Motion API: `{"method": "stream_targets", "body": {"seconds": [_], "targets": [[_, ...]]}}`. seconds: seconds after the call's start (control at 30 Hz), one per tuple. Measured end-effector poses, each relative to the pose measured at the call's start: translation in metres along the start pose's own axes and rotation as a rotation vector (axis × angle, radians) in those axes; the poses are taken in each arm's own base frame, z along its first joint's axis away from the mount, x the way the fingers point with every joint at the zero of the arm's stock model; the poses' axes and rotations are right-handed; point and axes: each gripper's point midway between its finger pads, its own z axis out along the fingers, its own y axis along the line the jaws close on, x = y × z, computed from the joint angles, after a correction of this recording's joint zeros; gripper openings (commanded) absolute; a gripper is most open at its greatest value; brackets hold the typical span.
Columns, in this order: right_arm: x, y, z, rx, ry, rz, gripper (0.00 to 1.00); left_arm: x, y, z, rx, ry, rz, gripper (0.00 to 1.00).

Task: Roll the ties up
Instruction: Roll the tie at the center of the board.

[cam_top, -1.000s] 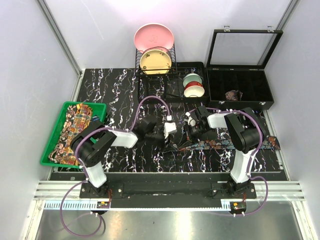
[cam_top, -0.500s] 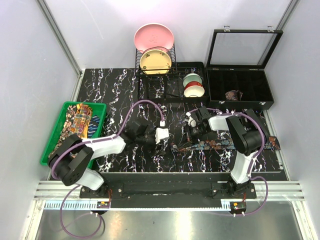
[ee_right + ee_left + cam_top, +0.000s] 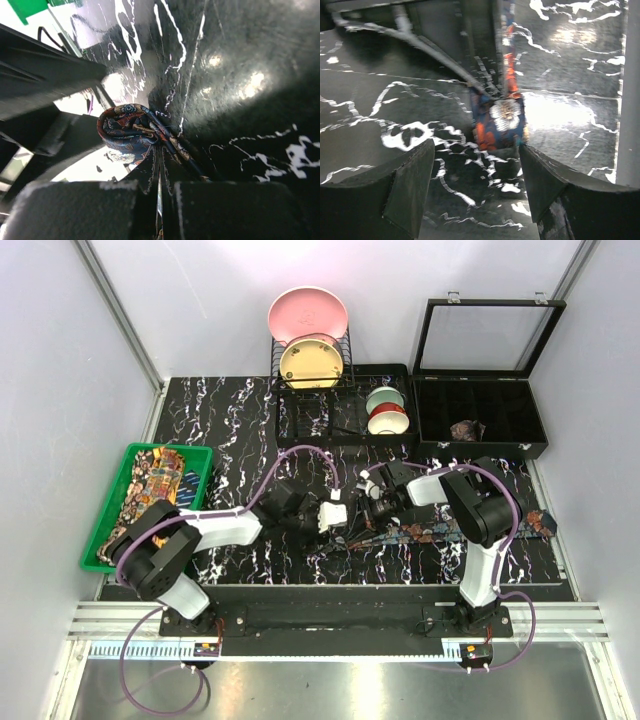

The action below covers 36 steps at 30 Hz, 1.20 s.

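A dark blue-brown tie [image 3: 440, 530] lies stretched along the front of the black marbled table. Its left end is curled into a small loop [image 3: 125, 132]. My right gripper [image 3: 372, 508] is shut on the tie just behind that loop; in the right wrist view its fingers [image 3: 160, 182] pinch the fabric. My left gripper [image 3: 338, 517] faces it from the left, open. In the left wrist view the tie's folded end [image 3: 500, 120] sits just beyond the left gripper [image 3: 475, 167], untouched. More ties [image 3: 150, 500], yellow-orange paisley, lie in the green tray [image 3: 100, 532].
A black compartment box [image 3: 480, 451] with its lid up stands at the back right, a small brownish coil [image 3: 467, 429] in one cell. A wire rack holding a pink plate [image 3: 307, 315] and a yellow plate [image 3: 312, 362] is at the back, with stacked bowls [image 3: 387, 410] beside it.
My left arm has stretched out low toward the right, bringing its open gripper up to the tie's end. The right gripper has shifted slightly left with the tie.
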Motion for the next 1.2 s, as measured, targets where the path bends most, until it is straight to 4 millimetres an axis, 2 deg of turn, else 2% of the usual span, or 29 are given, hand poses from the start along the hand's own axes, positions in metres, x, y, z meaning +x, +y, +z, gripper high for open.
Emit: {"method": "stream_targets", "body": {"seconds": [0.17, 0.27, 0.5, 0.57, 0.83, 0.87, 0.9, 1.0, 1.07, 1.2], "targets": [[0.0, 0.001, 0.001, -0.015, 0.0, -0.002, 0.0, 0.002, -0.015, 0.006, 0.041, -0.001, 0.005, 0.74], [0.0, 0.001, 0.002, -0.018, -0.003, 0.002, 0.0, 0.003, -0.025, 0.008, 0.067, -0.002, -0.008, 0.7], [0.0, 0.001, 0.002, -0.025, -0.007, 0.004, 0.0, -0.008, -0.029, 0.014, 0.055, -0.032, -0.087, 0.53], [0.0, 0.001, 0.002, -0.027, -0.008, 0.003, 0.0, -0.009, -0.027, 0.016, 0.044, -0.039, -0.123, 0.43], [0.001, 0.002, 0.003, -0.033, -0.012, 0.003, 0.0, -0.009, -0.02, 0.024, 0.011, -0.045, -0.183, 0.28], [0.001, 0.002, 0.003, -0.033, -0.012, 0.003, 0.05, -0.009, -0.02, 0.024, 0.01, -0.043, -0.184, 0.24], [0.001, 0.002, 0.003, -0.033, -0.012, 0.004, 0.17, -0.009, -0.02, 0.024, 0.008, -0.04, -0.181, 0.23], [0.001, 0.004, 0.002, -0.039, -0.009, 0.01, 0.34, -0.011, -0.02, 0.026, 0.0, -0.003, -0.162, 0.18], [0.001, 0.008, -0.001, -0.039, -0.011, 0.008, 0.39, -0.011, -0.02, 0.027, -0.005, 0.037, -0.146, 0.14], [0.001, 0.008, -0.014, 0.018, -0.044, -0.001, 0.42, -0.011, -0.019, 0.028, -0.011, 0.093, -0.115, 0.13]]}}
